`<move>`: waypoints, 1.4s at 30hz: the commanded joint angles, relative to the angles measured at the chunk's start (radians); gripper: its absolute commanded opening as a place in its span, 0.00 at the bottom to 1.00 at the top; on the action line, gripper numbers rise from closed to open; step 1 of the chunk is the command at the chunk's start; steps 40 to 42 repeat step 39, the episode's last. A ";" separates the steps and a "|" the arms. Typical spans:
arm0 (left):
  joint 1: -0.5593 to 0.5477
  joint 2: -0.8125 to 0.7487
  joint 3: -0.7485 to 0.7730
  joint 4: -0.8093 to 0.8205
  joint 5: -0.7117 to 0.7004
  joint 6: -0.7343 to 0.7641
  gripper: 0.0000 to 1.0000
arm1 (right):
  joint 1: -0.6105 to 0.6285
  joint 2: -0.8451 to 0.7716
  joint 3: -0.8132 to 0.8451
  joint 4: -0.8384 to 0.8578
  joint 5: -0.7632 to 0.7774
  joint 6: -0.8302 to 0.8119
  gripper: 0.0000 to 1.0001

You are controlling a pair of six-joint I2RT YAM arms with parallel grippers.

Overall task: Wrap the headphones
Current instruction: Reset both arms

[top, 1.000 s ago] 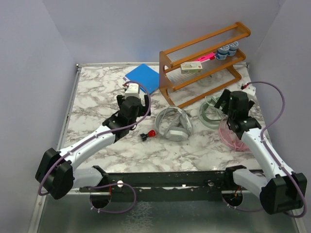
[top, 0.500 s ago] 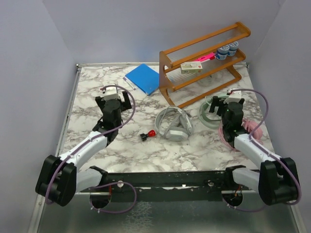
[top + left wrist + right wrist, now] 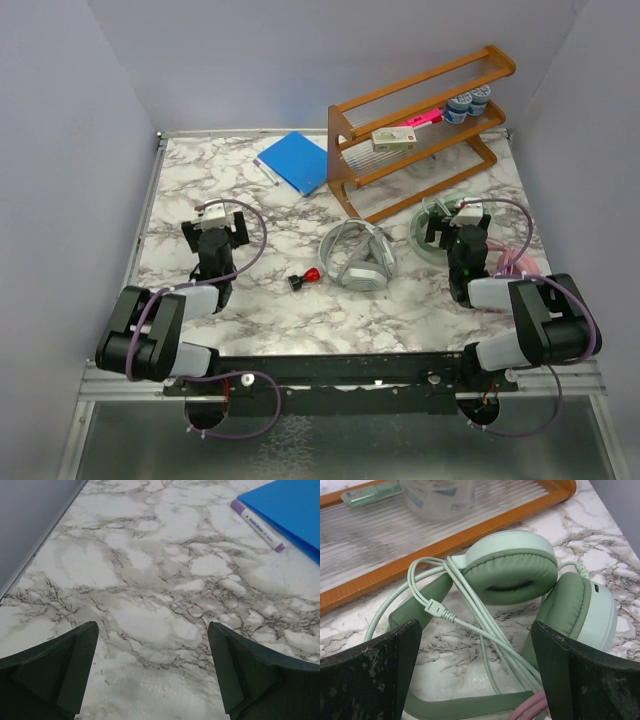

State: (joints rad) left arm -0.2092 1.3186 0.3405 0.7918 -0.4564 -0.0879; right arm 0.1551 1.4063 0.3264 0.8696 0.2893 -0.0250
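I'm on the right wrist view: green headphones (image 3: 520,575) sit right ahead of the right claw (image 3: 475,680), cups just past the fingertips, headband curving off to the left finger's side. Cable (image 3: 465,612) is looped over the band and cup, with strands running back toward the claw's centre line. Looks gathered rather than tight. From one look I can't say if that's a finished wrap or a loose cord waiting to be wound, so I'm not calling the stage.

If it needs handling, I'd pinch a single strand, not the bundle. Those loops cross each other and will drag the whole set if I snag two. The plug end (image 3: 436,609) hangs loose toward the left finger.

Right claw: spread wide, holding nothing. Wooden rack (image 3: 470,527) lies just beyond the headphones, so there is little room to push forward. Pink cord (image 3: 527,711) sits under the claw, by the right finger.

Left claw (image 3: 152,675): also spread, empty, bare marble table (image 3: 150,605) between the fingers. Blue folder (image 3: 295,515) and marker (image 3: 257,524) lie ahead, off to its right.

On the top view both arms are folded back low by their bases, wrists pointing away from me. Grey headphones (image 3: 357,255) lie between them, clear of both claws.
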 commanded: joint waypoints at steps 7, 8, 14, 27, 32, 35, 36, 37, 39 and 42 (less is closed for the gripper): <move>0.028 0.350 -0.126 0.624 0.109 0.135 0.99 | -0.010 0.160 -0.068 0.369 0.025 -0.034 0.97; 0.030 0.345 -0.124 0.606 0.119 0.133 0.99 | -0.012 0.178 -0.075 0.409 0.019 -0.041 0.97; 0.039 0.340 -0.065 0.477 0.103 0.104 0.99 | -0.045 0.189 -0.059 0.352 0.000 0.003 0.96; 0.039 0.341 -0.067 0.488 0.093 0.102 0.99 | -0.059 0.217 -0.078 0.423 -0.012 0.005 1.00; 0.039 0.341 -0.067 0.486 0.093 0.102 0.99 | -0.060 0.222 -0.081 0.434 -0.012 0.005 1.00; 0.039 0.343 -0.064 0.483 0.094 0.102 0.99 | -0.060 0.220 -0.079 0.428 -0.012 0.005 1.00; 0.039 0.345 -0.061 0.475 0.097 0.102 0.99 | -0.060 0.220 -0.080 0.428 -0.012 0.005 1.00; 0.040 0.344 -0.059 0.472 0.100 0.100 0.99 | -0.060 0.220 -0.081 0.428 -0.012 0.005 1.00; 0.041 0.341 -0.062 0.473 0.101 0.099 0.99 | -0.060 0.220 -0.080 0.428 -0.012 0.005 1.00; 0.041 0.341 -0.062 0.473 0.101 0.099 0.99 | -0.060 0.220 -0.080 0.428 -0.012 0.005 1.00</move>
